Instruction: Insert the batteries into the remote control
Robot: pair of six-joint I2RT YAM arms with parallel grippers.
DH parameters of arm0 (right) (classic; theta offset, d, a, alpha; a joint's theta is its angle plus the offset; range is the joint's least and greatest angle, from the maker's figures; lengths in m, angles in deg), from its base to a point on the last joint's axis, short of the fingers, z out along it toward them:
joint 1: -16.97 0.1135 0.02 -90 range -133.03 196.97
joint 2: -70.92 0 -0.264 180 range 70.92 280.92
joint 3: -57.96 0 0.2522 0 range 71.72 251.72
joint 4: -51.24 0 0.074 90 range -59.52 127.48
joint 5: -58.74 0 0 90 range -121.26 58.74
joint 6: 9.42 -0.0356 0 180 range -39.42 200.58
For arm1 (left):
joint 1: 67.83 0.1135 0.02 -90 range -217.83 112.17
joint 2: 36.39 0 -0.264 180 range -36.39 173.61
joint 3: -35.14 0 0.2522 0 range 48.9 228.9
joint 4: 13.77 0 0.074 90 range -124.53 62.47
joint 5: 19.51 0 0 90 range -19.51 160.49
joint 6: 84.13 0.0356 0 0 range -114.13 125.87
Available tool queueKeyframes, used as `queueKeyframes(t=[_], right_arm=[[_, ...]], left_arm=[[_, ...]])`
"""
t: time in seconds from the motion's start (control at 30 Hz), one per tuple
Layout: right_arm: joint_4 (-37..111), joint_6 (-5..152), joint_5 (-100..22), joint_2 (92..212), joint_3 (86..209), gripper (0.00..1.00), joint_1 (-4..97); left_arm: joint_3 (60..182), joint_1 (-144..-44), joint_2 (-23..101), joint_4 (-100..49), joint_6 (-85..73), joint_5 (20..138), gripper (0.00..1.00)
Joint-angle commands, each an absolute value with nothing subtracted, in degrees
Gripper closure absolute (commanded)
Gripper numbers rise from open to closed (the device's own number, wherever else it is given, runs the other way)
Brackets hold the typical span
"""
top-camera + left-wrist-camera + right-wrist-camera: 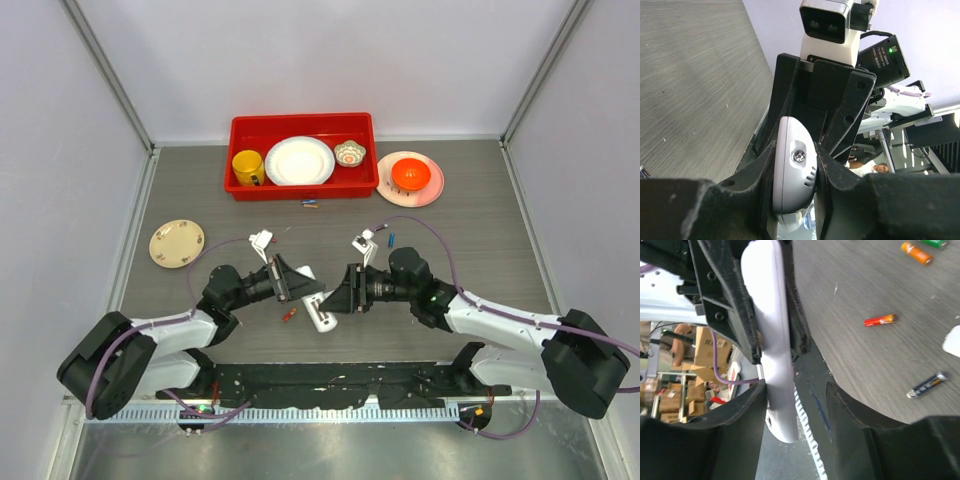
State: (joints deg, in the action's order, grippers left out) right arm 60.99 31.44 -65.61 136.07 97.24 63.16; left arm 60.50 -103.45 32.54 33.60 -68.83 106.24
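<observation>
Meeting above the middle of the table (480,210), the 2 arms faced each other. Noted the left gripper (303,284) clamped on the remote control (322,316), a finger (745,185) pressed to each long side. The right gripper (343,292) stood spread around the remote's free end: white casing lay against 1 finger (735,425), with a clear gap to the other. At least 5 batteries lay loose on the table, among them red battery (880,320) nearest the grippers, dark battery (926,385), orange battery (916,253) and green battery (936,243) farther off. Slot face could not be seen.
</observation>
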Motion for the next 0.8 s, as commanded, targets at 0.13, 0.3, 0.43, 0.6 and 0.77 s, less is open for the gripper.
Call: queueKeyframes(t=[0.13, 0.3, 0.43, 0.6, 0.77], right_arm=[[39.96, 42.96, -60.18, 126.76, 103.62, 0.41, 62.58], [27.49, 45.86, -50.18, 120.41, 103.19, 0.4, 62.58], [24.65, 44.28, -40.67, 120.83, 99.59, 0.45, 62.75], [24.47, 43.5, -26.84, 132.78, 103.26, 0.51, 72.66], [25.09, 41.04, -22.57, 142.54, 110.12, 0.52, 76.11]], left_arm=[[59.98, -103.52, 24.27, 27.85, -65.59, 95.28, 1.0], [59.54, -102.47, 20.92, 23.46, -64.71, 93.52, 1.0], [57.26, -100.45, 17.24, 21.61, -64.97, 92.91, 1.0], [54.18, -99.91, 8.2, 16.25, -65.59, 92.99, 1.0], [53.74, -99.91, -1.92, 5.64, -63.92, 91.77, 1.0]])
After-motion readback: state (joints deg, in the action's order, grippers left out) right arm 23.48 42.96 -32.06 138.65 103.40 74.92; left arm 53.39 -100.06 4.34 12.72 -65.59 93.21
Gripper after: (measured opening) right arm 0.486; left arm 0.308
